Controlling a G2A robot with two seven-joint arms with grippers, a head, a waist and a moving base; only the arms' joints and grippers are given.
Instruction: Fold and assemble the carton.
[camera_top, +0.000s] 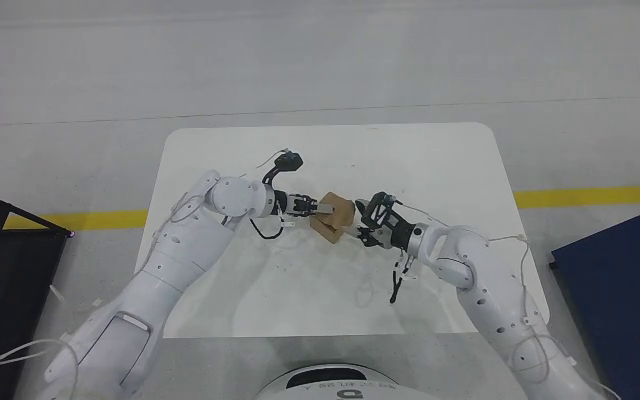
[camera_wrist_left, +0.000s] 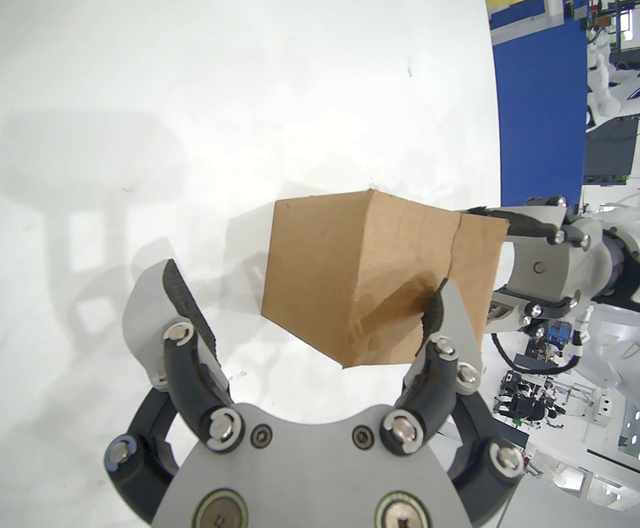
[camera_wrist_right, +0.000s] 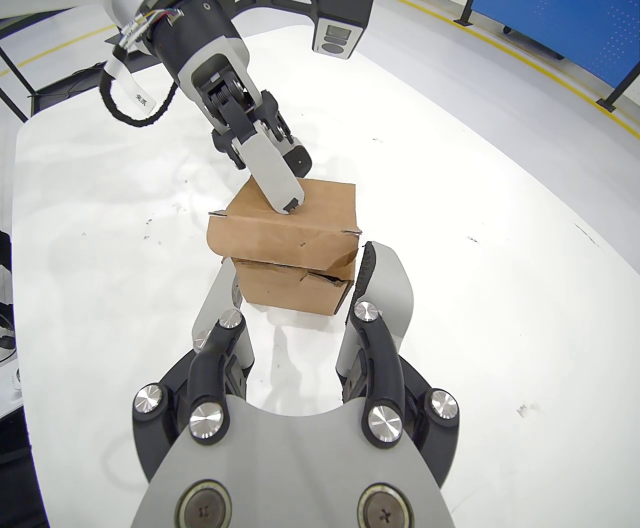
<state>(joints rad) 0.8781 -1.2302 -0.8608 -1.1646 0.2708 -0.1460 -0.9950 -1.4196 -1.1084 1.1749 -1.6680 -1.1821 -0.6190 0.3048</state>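
Observation:
A brown carton (camera_top: 333, 217) sits at the middle of the white table, folded into a box shape with creased flaps on one end. My left gripper (camera_wrist_left: 307, 280) is open: one fingertip (camera_wrist_left: 436, 310) presses on the carton (camera_wrist_left: 350, 290), the other finger (camera_wrist_left: 185, 300) stands apart over bare table. In the right wrist view that same left finger (camera_wrist_right: 280, 185) bears down on the carton's top face (camera_wrist_right: 300, 225). My right gripper (camera_wrist_right: 297, 260) is at the flap end, part open, not shut on the carton. From above, the left gripper (camera_top: 312, 207) and right gripper (camera_top: 362, 228) flank the carton.
The white table (camera_top: 430, 170) has bare room all around the carton. A black rack (camera_top: 20, 260) stands off the table's left side and a blue panel (camera_top: 600, 270) off its right. A yellow floor line (camera_top: 580, 196) runs behind.

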